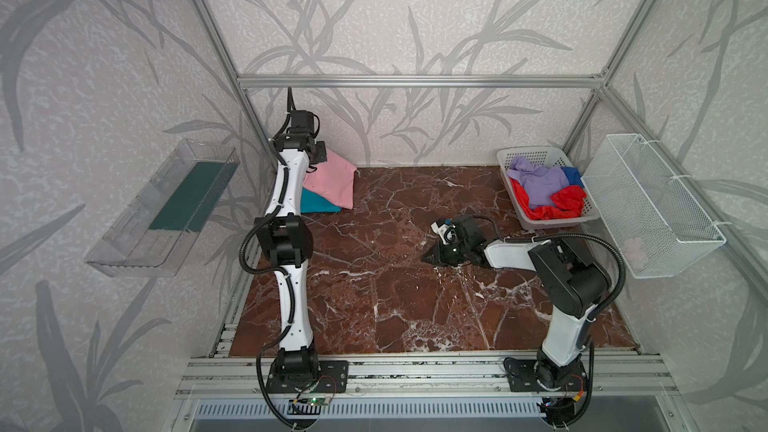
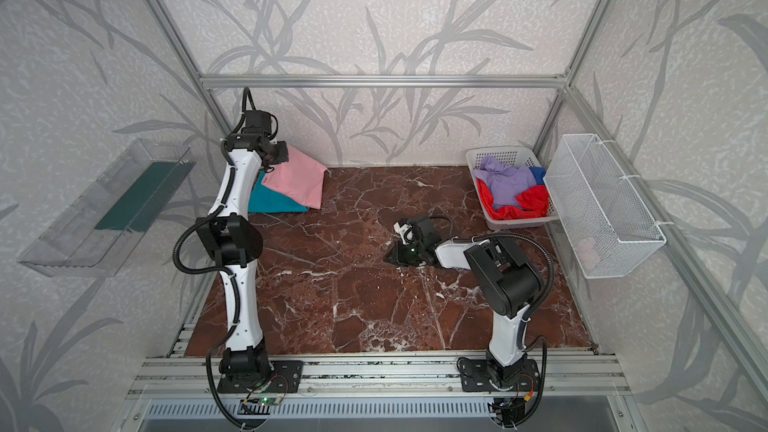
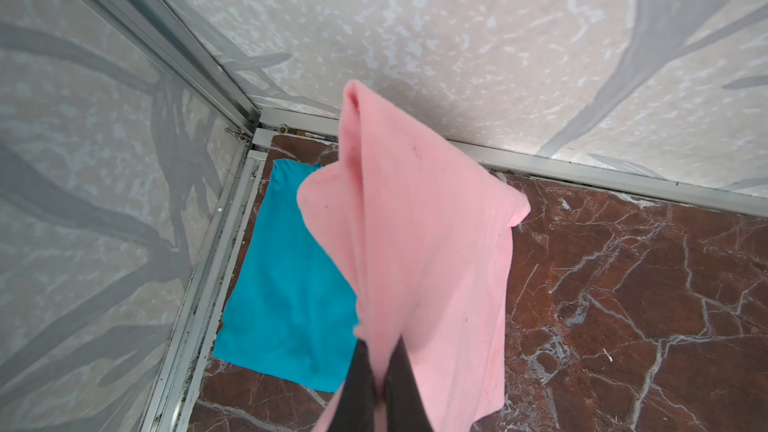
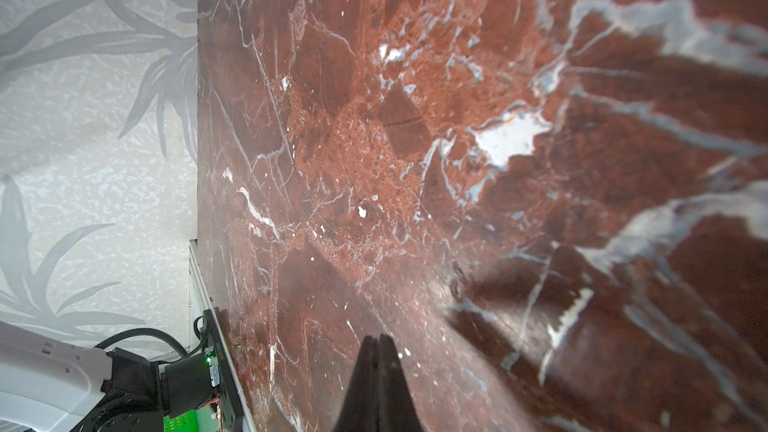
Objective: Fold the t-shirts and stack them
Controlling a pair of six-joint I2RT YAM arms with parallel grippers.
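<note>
In both top views a light pink t-shirt (image 1: 332, 180) (image 2: 297, 178) hangs at the back left corner with its lower edge draped onto the table. My left gripper (image 3: 380, 351) is shut on a fold of this pink t-shirt (image 3: 415, 243). Under and beside it a folded teal t-shirt (image 1: 318, 203) (image 3: 286, 284) lies flat against the left rail. My right gripper (image 1: 428, 257) (image 4: 379, 340) is shut with nothing in it, low over the bare marble right of centre. Lavender (image 1: 540, 184), red (image 1: 565, 201) and blue (image 1: 573, 174) t-shirts lie crumpled in the basket.
The white perforated basket (image 1: 505, 155) stands at the back right corner. A white wire mesh bin (image 1: 652, 201) hangs on the right wall beside it. A clear plastic tray (image 1: 158, 209) is fixed to the left wall. Aluminium frame rails border the brown marble table (image 1: 374, 305).
</note>
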